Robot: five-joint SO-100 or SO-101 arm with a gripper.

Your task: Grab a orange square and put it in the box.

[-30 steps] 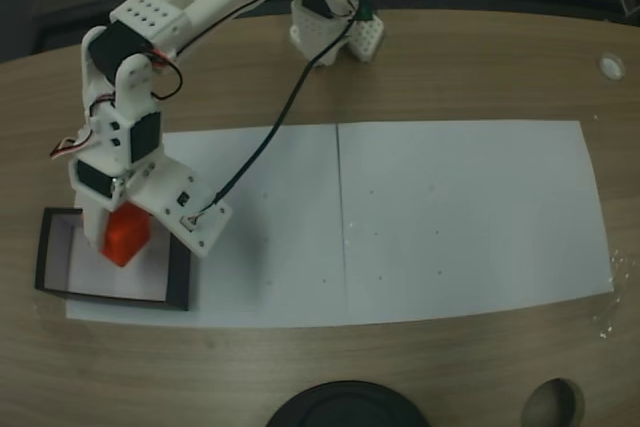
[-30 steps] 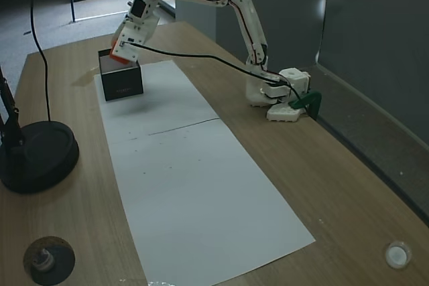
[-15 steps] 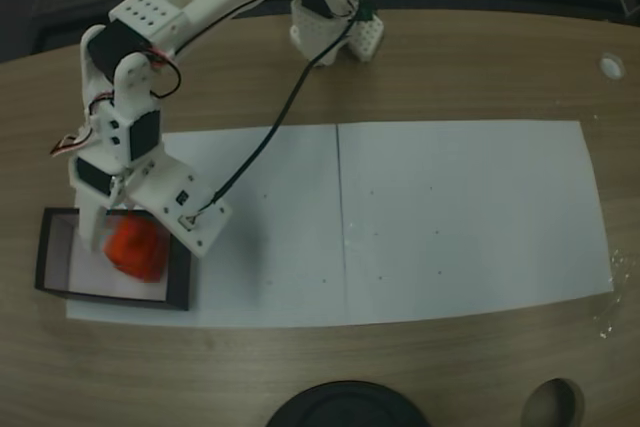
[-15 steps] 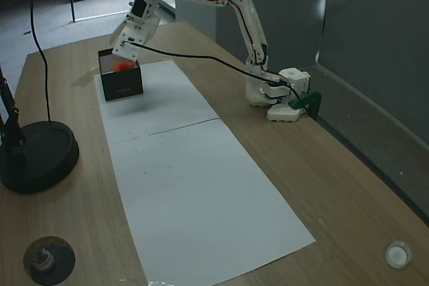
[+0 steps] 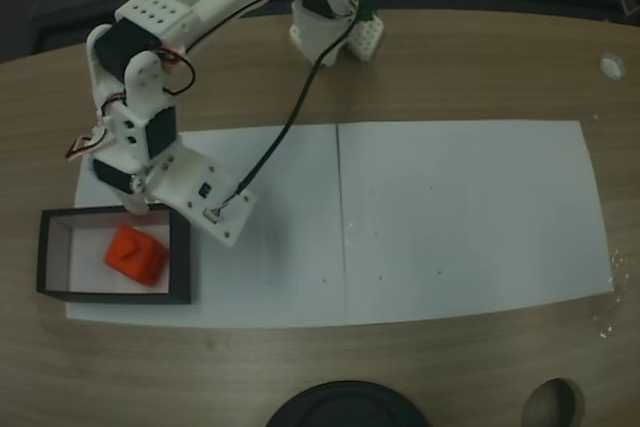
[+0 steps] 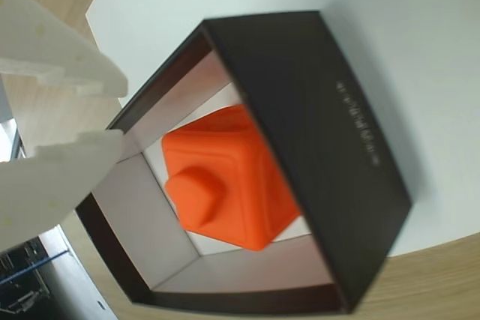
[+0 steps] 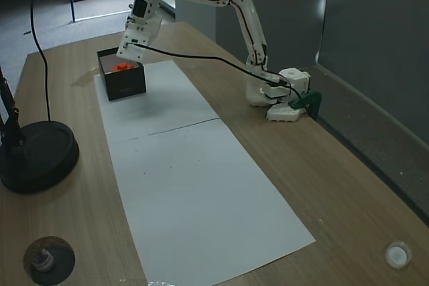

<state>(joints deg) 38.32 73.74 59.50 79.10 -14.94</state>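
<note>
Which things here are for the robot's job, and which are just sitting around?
For the job:
- orange cube, lying inside the box
- black-walled box
- gripper, nearly closed, above the box's edge

Just sitting around:
- white paper sheet under the box
- round black stand base
- small white cap
- wooden table

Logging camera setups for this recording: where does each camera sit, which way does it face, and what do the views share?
A fixed view: above the table, looking down; whole arm, gripper at the box with the orange square inside.
Wrist view: rides the gripper, looks into the box at the orange square; white fingers at left.
A fixed view: from the table's far end, low and oblique; whole arm, base.
Shared: box and square.
</note>
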